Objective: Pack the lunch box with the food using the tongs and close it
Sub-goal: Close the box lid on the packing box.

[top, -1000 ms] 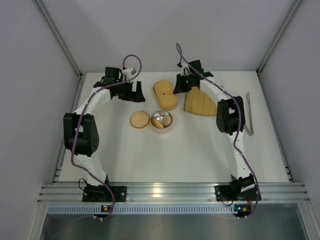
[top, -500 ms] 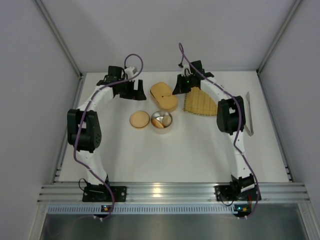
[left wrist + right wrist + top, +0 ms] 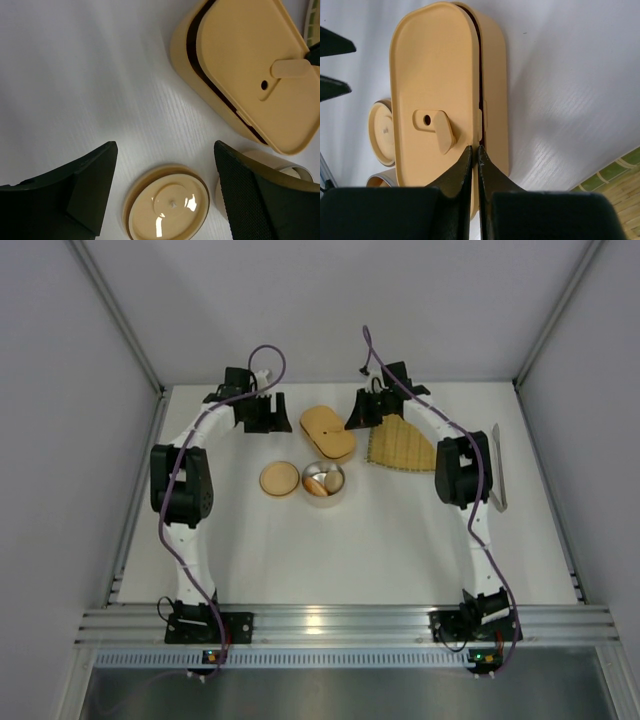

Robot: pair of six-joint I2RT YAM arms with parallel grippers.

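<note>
The tan oval lunch box [image 3: 328, 432] lies at the back middle, its lid [image 3: 435, 75] sitting slightly ajar over a dark gap. My right gripper [image 3: 475, 148] is shut, its tips pinching the lid's side edge by a small tab. My left gripper [image 3: 165, 150] hangs open just left of the box, above the table and a round tan lid [image 3: 167, 202]. A small round bowl [image 3: 340, 490] holds pale pieces of food [image 3: 320, 481]. The silvery tongs [image 3: 497, 468] lie far right, beyond the right arm.
A yellow woven mat [image 3: 400, 445] lies right of the lunch box, under the right arm. The round lid [image 3: 279, 480] rests left of the bowl. Grey walls close in the back and both sides.
The left arm has brought its gripper lower. The right gripper has closed at the lid's edge, and the box has shifted slightly.
</note>
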